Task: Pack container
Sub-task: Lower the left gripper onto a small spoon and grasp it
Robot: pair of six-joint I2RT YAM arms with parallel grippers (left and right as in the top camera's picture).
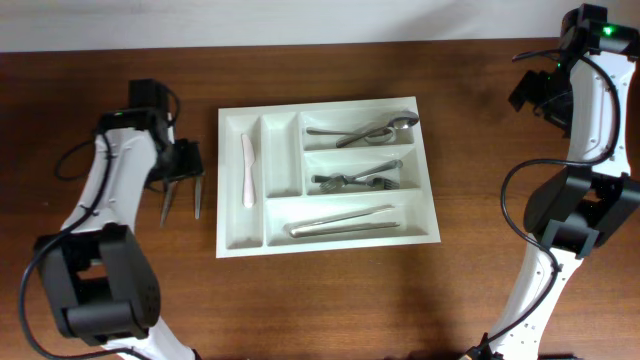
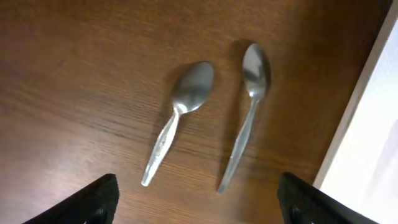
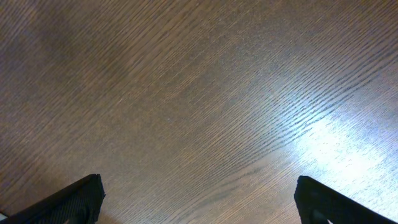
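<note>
The white cutlery tray (image 1: 228, 180) lies mid-table. It holds a white knife (image 1: 248, 170) in a narrow upright slot, spoons (image 1: 365, 131) in the top long slot, forks (image 1: 355, 181) in the middle one and knives (image 1: 342, 224) in the bottom one. Two metal spoons (image 1: 168, 204) (image 1: 198, 193) lie on the wood left of the tray; the left wrist view shows them side by side (image 2: 178, 114) (image 2: 247, 106) with the tray's edge (image 2: 360, 118) at right. My left gripper (image 2: 198, 205) is open above their handles. My right gripper (image 3: 199, 205) is open and empty over bare wood at the far right.
The wooden table (image 1: 330, 310) runs to a pale wall along the back edge. The left arm (image 1: 110, 190) stands left of the tray. The right arm (image 1: 575, 180) and its cables stand at the right edge.
</note>
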